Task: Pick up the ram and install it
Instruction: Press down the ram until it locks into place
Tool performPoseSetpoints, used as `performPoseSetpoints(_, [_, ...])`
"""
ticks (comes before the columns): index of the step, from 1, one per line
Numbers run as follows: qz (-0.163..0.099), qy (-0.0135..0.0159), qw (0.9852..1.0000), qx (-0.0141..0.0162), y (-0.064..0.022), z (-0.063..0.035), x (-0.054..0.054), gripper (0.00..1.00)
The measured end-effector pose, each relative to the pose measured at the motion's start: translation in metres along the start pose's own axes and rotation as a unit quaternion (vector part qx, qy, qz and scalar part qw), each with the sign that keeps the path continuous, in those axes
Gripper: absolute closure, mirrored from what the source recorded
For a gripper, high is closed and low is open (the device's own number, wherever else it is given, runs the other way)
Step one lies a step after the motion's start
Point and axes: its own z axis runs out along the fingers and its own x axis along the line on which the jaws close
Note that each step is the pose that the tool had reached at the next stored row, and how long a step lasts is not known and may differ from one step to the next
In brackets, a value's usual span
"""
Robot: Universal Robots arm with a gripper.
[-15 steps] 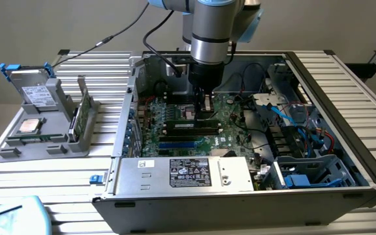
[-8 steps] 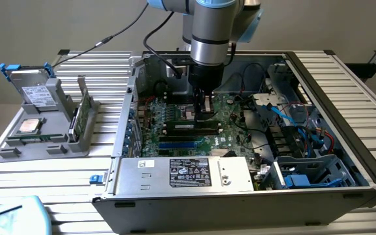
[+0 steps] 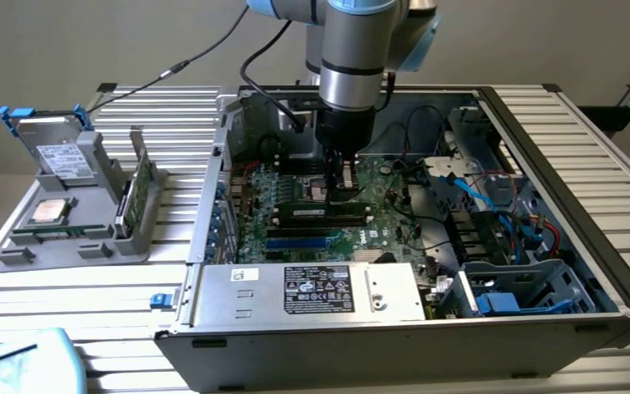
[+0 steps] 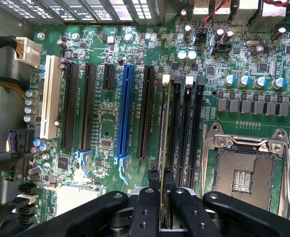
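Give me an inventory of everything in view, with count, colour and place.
table: one, silver slats, under the case
case: one, dark grey, open, on the table
motherboard: one, green, inside the case
ram: one, dark green, edge-on at the black memory slots
long slot: one, blue, on the motherboard
processor socket: one, silver, beside the memory slots
power supply: one, silver, case's near side
holder: one, grey, exterior view's left of case
processor chip: one, silver, on holder
arm: one, silver and blue, above case
jaws: one pair, black, shut on the ram
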Motion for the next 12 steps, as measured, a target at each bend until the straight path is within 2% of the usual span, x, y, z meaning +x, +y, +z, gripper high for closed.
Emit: performPoseSetpoints(12, [0.000, -0.0005, 1.0000, 0.0001, -0.0001, 0.0012, 0.0003, 0.86])
